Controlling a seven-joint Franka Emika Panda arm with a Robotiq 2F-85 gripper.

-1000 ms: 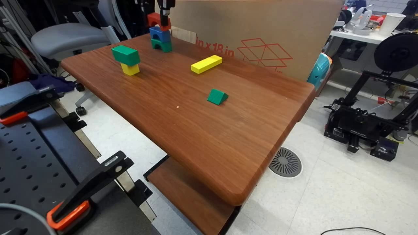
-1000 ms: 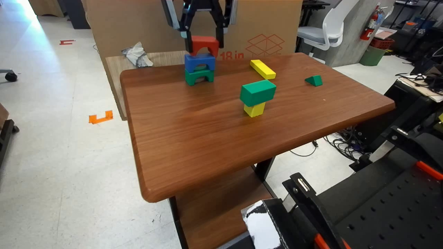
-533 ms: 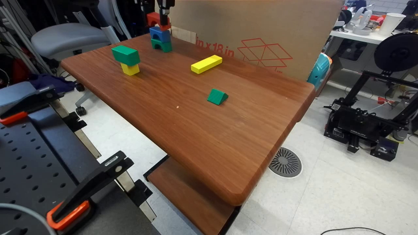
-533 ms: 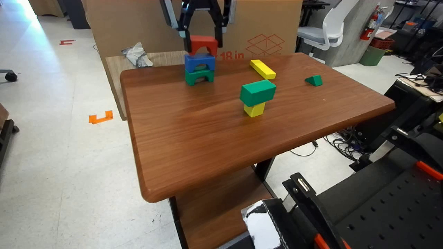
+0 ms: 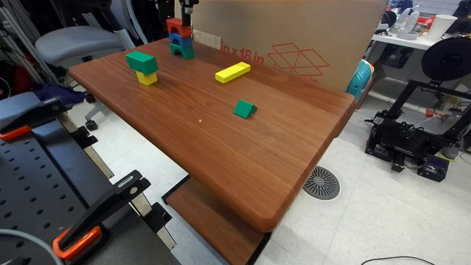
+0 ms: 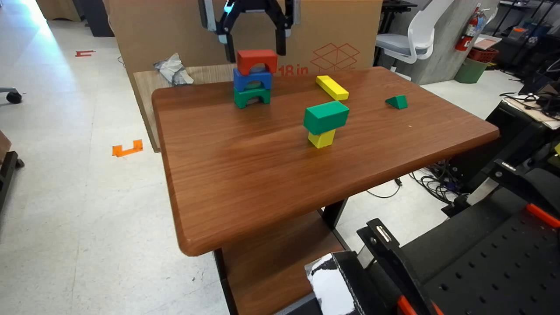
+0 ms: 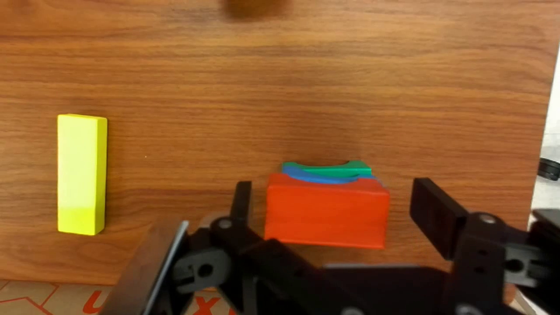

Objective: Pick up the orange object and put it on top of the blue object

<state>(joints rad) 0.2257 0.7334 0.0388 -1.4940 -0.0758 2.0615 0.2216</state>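
1. Atop the blue arch block (image 6: pixel 252 77) sits one orange-red arch block (image 6: pixel 257 57), opening downward.
2. Beneath these: one green arch block (image 6: pixel 252 93), standing on the wood-topped table (image 6: pixel 227 175).
3. Flanking the orange-red arch block: one black gripper (image 6: pixel 255 57), fingers (image 7: pixel 437 218) spread, gaps showing in the wrist view.
4. Apart from the three arch blocks: one yellow bar (image 6: pixel 332 88), flat; one green rectangular block (image 6: pixel 326 117) on one yellow block (image 6: pixel 322 139); one green triangular prism (image 5: pixel 244 109).
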